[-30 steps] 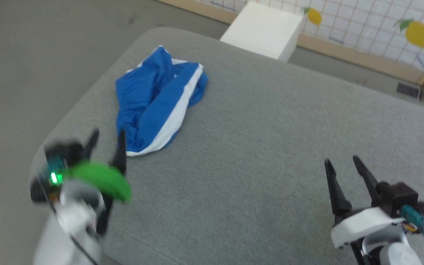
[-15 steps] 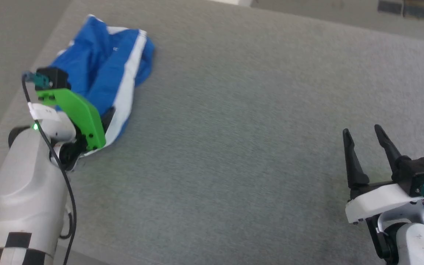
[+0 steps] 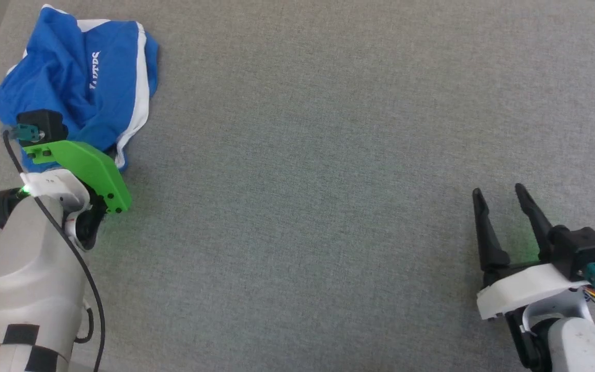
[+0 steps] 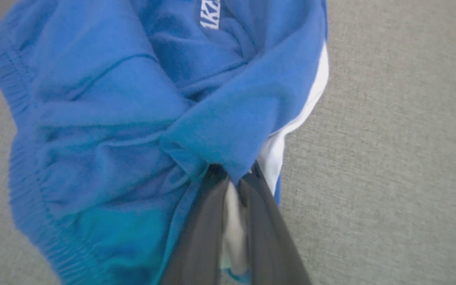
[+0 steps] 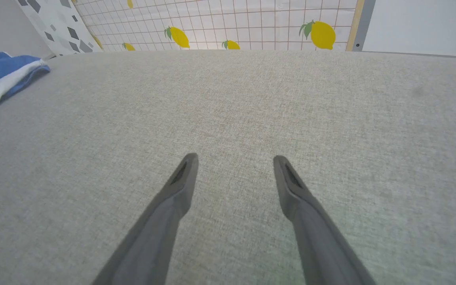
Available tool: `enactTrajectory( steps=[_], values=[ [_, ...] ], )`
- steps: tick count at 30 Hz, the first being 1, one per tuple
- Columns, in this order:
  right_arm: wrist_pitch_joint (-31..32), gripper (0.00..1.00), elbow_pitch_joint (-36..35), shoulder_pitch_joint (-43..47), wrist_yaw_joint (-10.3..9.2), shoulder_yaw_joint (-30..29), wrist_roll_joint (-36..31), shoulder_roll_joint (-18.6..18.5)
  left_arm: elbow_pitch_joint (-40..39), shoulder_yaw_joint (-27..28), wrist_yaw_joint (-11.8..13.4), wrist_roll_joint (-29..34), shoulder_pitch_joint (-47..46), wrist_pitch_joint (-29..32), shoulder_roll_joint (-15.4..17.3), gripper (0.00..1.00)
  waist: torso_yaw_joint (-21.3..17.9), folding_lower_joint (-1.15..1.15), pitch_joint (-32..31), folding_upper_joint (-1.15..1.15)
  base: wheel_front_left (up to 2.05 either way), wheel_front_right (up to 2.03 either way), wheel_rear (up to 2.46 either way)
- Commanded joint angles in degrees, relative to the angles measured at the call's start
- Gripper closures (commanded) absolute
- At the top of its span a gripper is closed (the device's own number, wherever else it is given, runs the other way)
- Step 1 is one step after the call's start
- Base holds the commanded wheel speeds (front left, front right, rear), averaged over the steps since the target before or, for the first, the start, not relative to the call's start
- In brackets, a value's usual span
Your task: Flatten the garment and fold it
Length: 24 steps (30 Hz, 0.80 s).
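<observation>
grey fabric cushion [image 3: 328, 155] bearing one pair of crumpled blue shorts [image 3: 70, 72] at its far-left corner. two grippers: left gripper [image 4: 232, 176] clenched on the shorts' edge; right gripper [image 3: 499, 190] spread wide, empty, over the cushion's near-right part.

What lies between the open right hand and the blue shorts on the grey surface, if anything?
Nothing visible does. Only bare grey woven surface lies between the right hand and the crumpled royal-blue soft shorts with white stripes. The left hand is shut on the shorts' edge, outside that path.
</observation>
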Motion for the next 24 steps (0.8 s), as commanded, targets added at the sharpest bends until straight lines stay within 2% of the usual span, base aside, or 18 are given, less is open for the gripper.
enactTrajectory(
  steps=[1, 7, 10, 16, 21, 22, 24],
  values=[
    [-0.8, 0.0, 0.7, -0.8, -0.09, 0.3, 0.5, 0.0, -0.3, -0.7, -0.5, -0.1, -1.1, -2.1, -0.6, 1.0, 1.5, -0.01, -2.5, 0.0, 0.0, 0.0, 0.0],
    [-2.7, 0.0, 5.1, -0.6, -0.09, 2.2, 2.9, 0.0, -6.8, -1.6, -0.8, -2.9, -7.8, -9.1, -0.4, 1.0, 1.8, -0.01, -8.3, 0.0, 0.0, 0.0, 0.0],
    [-4.8, 0.0, 8.3, 0.3, -0.09, 3.1, 5.3, 0.0, -15.8, -6.6, -0.9, -6.0, -13.2, -9.1, -0.8, 1.0, -0.3, -0.01, -11.8, 0.0, 0.0, 0.0, 0.0],
    [-6.8, 0.0, 11.2, 1.1, -0.09, 2.7, 7.1, 0.0, -25.4, -16.7, -0.9, -10.9, -13.3, -5.3, -2.6, 1.0, -5.4, -0.01, -13.9, 0.0, 0.0, 0.0, 0.0],
    [-8.0, 0.0, 12.5, 1.0, -0.09, 1.2, 7.6, 0.0, -29.2, -28.1, -0.9, -14.9, -7.6, -0.4, -3.1, 1.0, -9.5, -0.01, -14.1, 0.0, 0.0, 0.0, 0.0],
    [-8.2, 0.0, 12.8, 1.0, -0.09, 0.9, 7.8, 0.0, -29.3, -31.2, -0.9, -16.6, -5.3, 1.3, -3.2, 1.0, -10.4, -0.01, -14.1, 0.0, 0.0, 0.0, 0.0],
    [-8.6, 0.0, 13.2, 0.9, -0.09, 0.9, 8.2, 0.0, -28.9, -33.3, -0.9, -21.0, -1.1, 3.4, -3.3, 1.0, -12.2, -0.01, -14.1, 0.0, 0.0, 0.0, 0.0]
  ],
)
